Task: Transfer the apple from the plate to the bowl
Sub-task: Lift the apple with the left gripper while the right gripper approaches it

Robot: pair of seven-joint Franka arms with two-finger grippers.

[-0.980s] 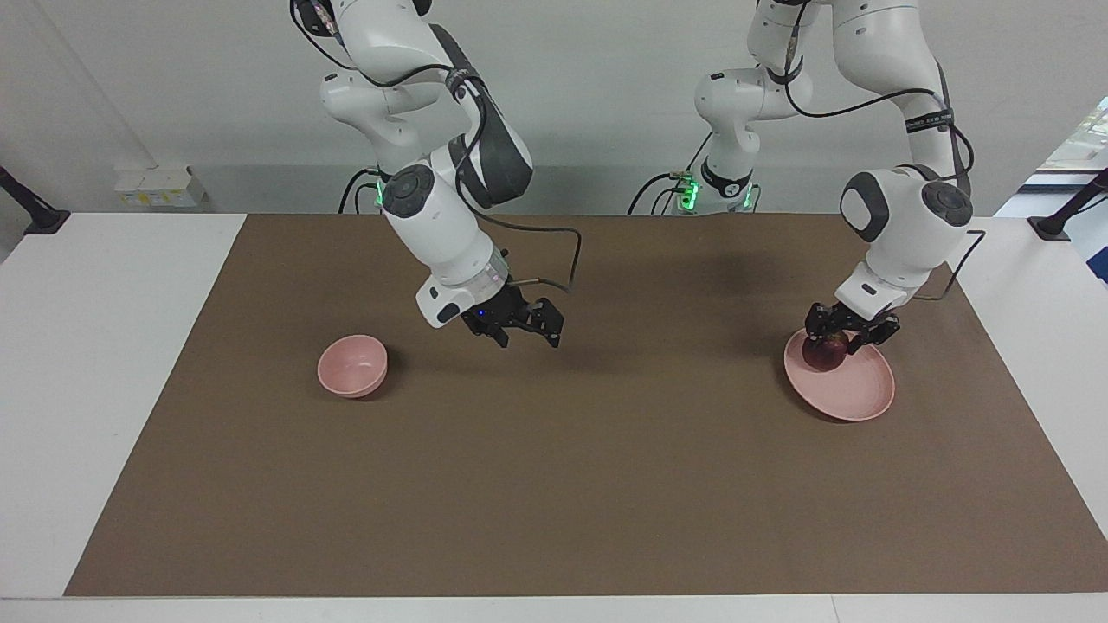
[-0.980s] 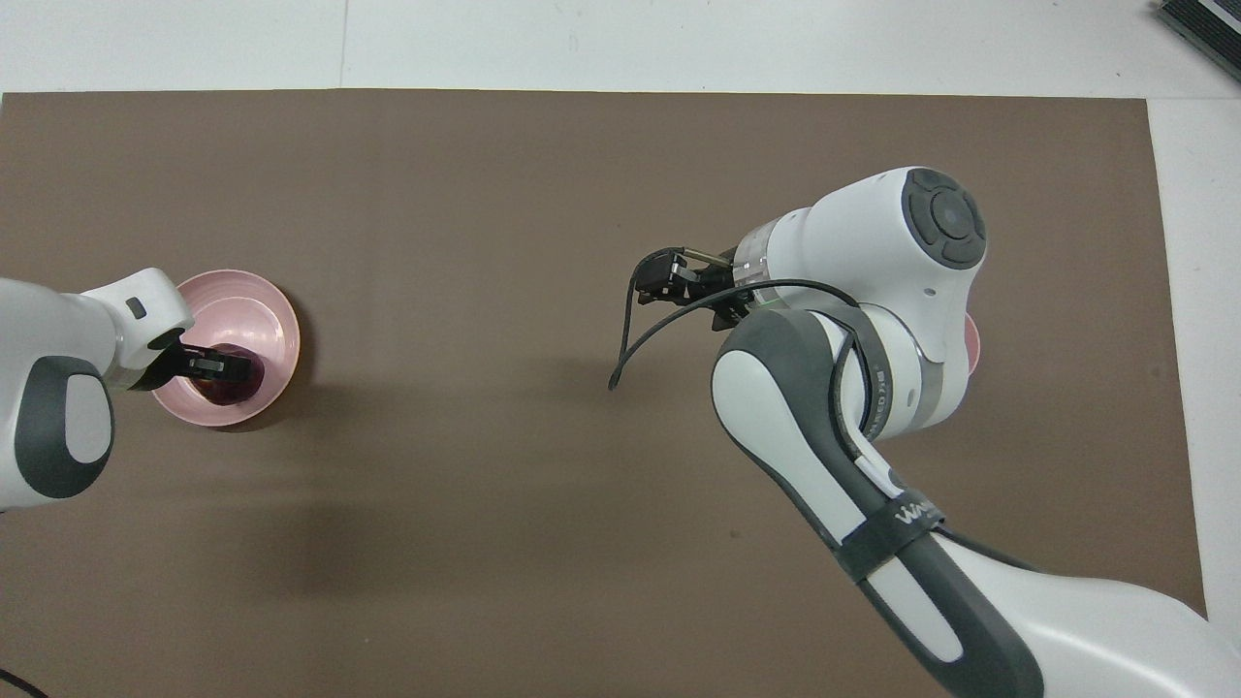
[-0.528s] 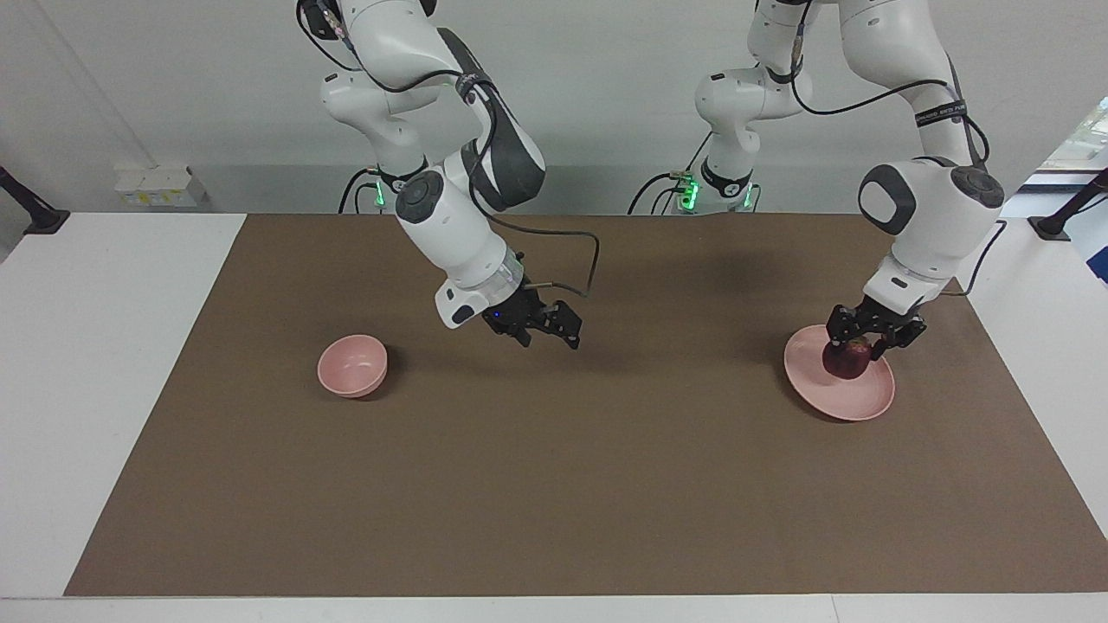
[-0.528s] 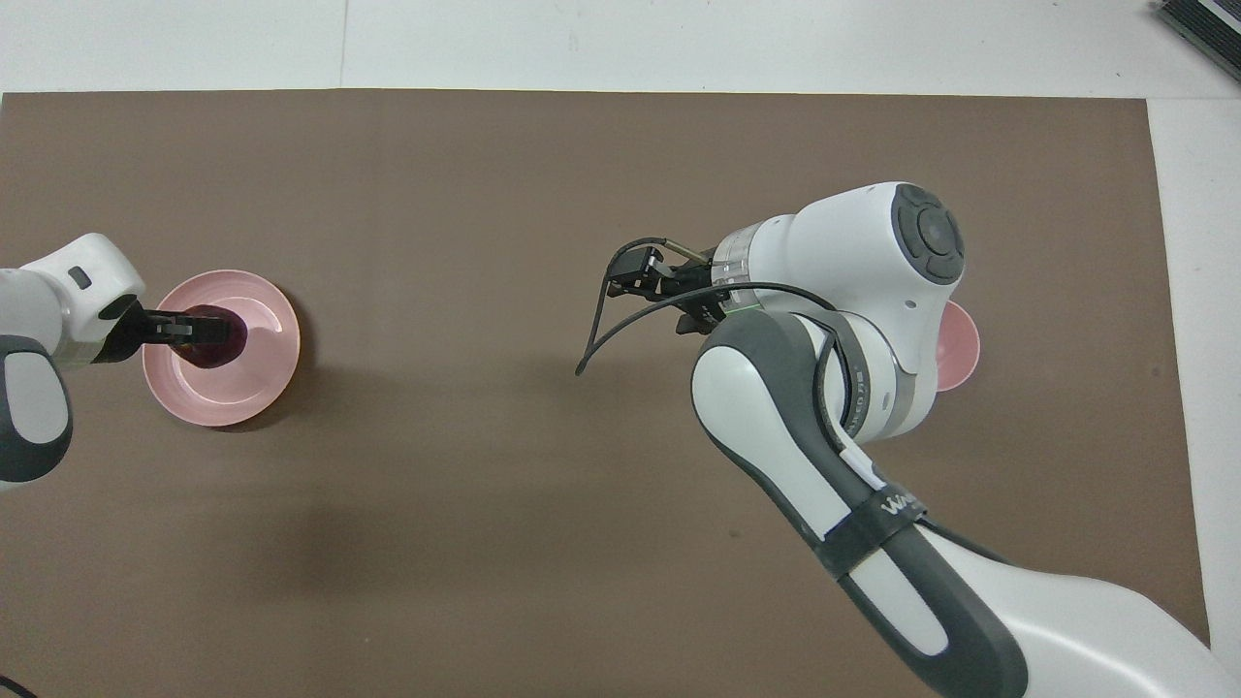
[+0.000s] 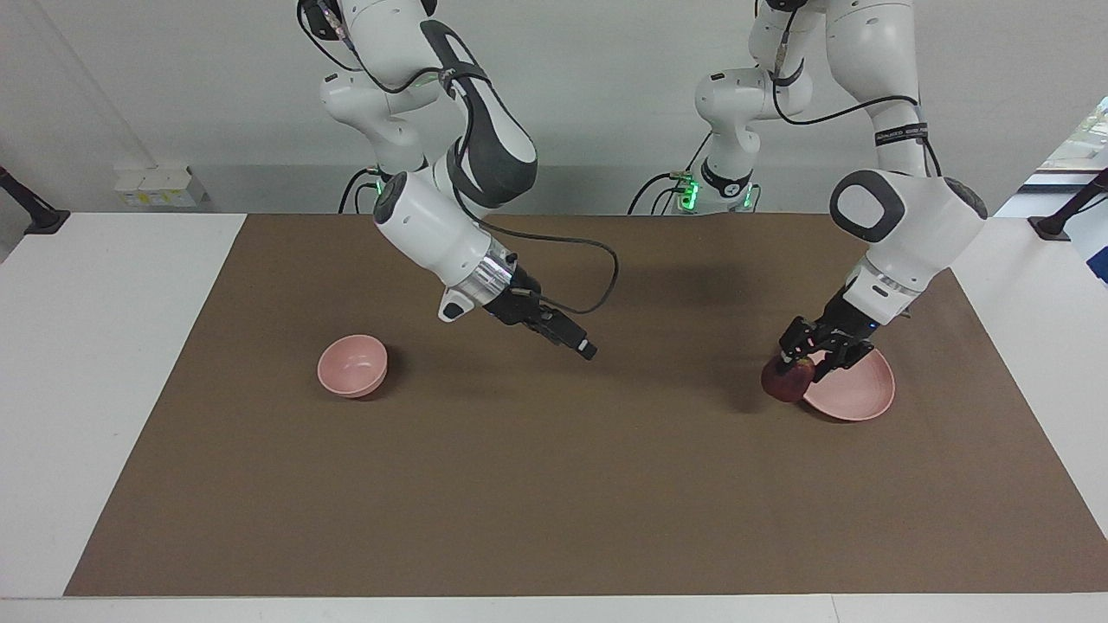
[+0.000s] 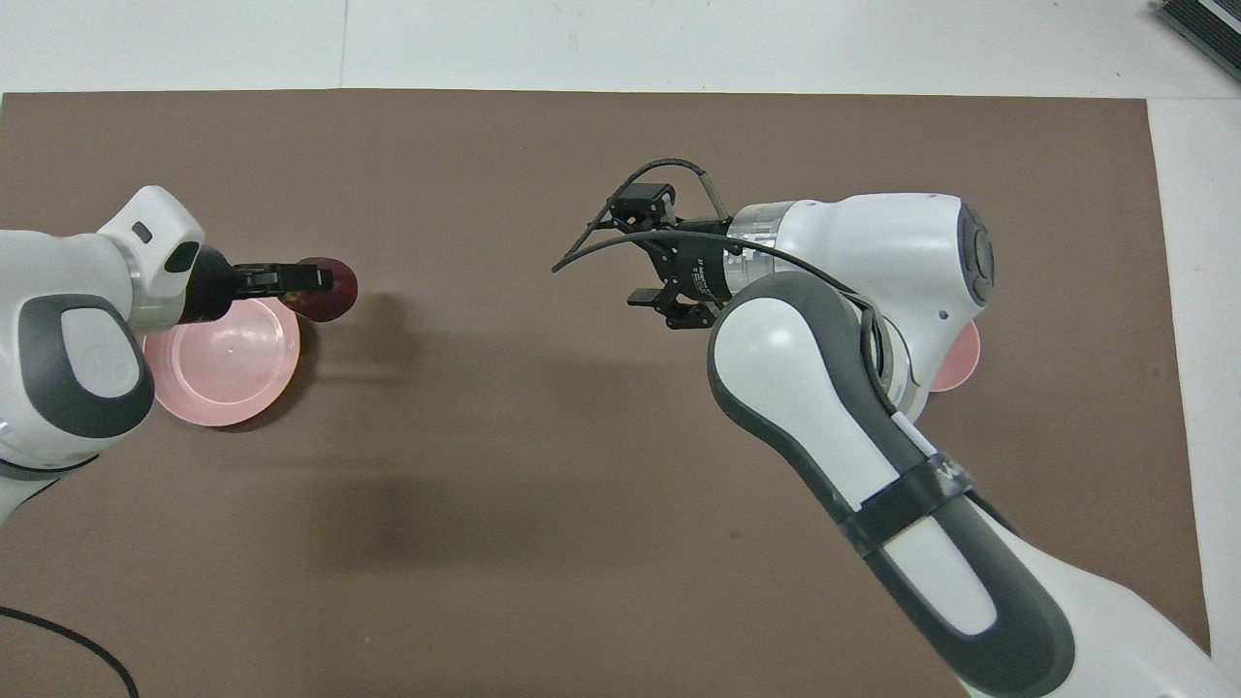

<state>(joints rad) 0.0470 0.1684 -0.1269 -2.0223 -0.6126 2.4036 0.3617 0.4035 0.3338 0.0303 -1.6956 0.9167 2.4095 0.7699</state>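
Since half a second ago: small round dark red-maroon apple point(image 5: 786, 380) now lifted off the flat shallow pink plate point(image 5: 857, 394), clamped in left gripper point(image 5: 808, 362), hanging over the plate's rim on the side toward the right arm's end (overhead view shows it past the rim, over the mat). Was sitting on the plate a second back. Right gripper point(image 5: 578, 343) swung out over the middle of the brown mat point(image 5: 554, 484), jaws spread wide, nothing held. Plate now bare. Small deep matte pink bowl point(image 5: 352, 366) also bare, at the right arm's end of the mat, well apart from the plate; in the overhead view mostly hidden under the right arm. Black cable point(image 5: 589, 260) looping off the right wrist.
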